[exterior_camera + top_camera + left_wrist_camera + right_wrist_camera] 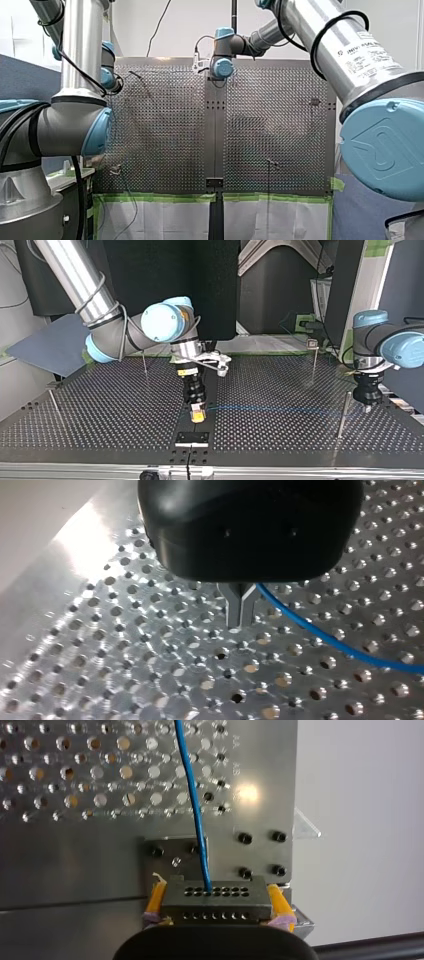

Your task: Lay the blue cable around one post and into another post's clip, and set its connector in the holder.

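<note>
The perforated tabletop [100, 415] is carrying thin upright posts and a dark holder [191, 438] at the near edge of the top view. The right arm [115, 335] is reaching to the middle of the tabletop. The left arm [395, 345] is standing at the right of the top view.

The right end effector [198, 415] is pointing down just behind the holder. Its yellow pads [156, 900] are pinching the connector [217, 899] on both sides. The connector is hanging near the holder and is not seated in it.

The left end effector [367, 407] is hovering low over the tabletop, beside a post [344, 415]. Its metal fingers [235, 607] are pressed together.

The cable [192, 805] is running from the connector across the tabletop toward that post. It is passing just beside the left fingers; contact cannot be determined.
</note>
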Action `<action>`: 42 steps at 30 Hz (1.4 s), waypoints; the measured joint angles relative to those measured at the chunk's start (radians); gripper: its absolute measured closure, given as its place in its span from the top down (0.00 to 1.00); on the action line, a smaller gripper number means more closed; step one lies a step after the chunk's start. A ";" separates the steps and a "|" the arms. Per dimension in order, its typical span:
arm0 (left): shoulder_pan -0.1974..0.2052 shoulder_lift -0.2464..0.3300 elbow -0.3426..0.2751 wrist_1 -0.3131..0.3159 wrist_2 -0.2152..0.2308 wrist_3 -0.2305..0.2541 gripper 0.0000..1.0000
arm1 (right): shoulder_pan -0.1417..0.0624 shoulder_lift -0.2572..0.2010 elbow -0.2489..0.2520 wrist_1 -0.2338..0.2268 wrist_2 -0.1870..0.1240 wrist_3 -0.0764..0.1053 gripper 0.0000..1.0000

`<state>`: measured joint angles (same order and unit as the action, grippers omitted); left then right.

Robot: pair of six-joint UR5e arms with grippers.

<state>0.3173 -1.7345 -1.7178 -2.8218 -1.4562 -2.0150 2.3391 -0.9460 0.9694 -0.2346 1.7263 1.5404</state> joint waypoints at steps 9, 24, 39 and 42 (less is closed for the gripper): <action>-0.016 -0.019 0.001 0.025 0.038 0.015 0.00 | -0.022 0.004 0.001 0.054 0.007 -0.001 0.00; -0.036 -0.019 -0.014 0.063 0.045 -0.023 0.12 | -0.025 0.014 0.008 0.086 0.007 -0.003 0.00; -0.027 -0.018 -0.104 0.184 0.116 -0.149 0.56 | -0.032 0.021 0.062 0.078 0.015 -0.003 0.00; -0.026 -0.018 -0.106 0.215 0.146 -0.167 0.74 | -0.032 0.022 0.085 0.070 0.022 -0.003 0.00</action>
<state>0.2908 -1.7526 -1.8235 -2.6069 -1.3103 -2.1823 2.3067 -0.9242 1.0544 -0.1649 1.7479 1.5378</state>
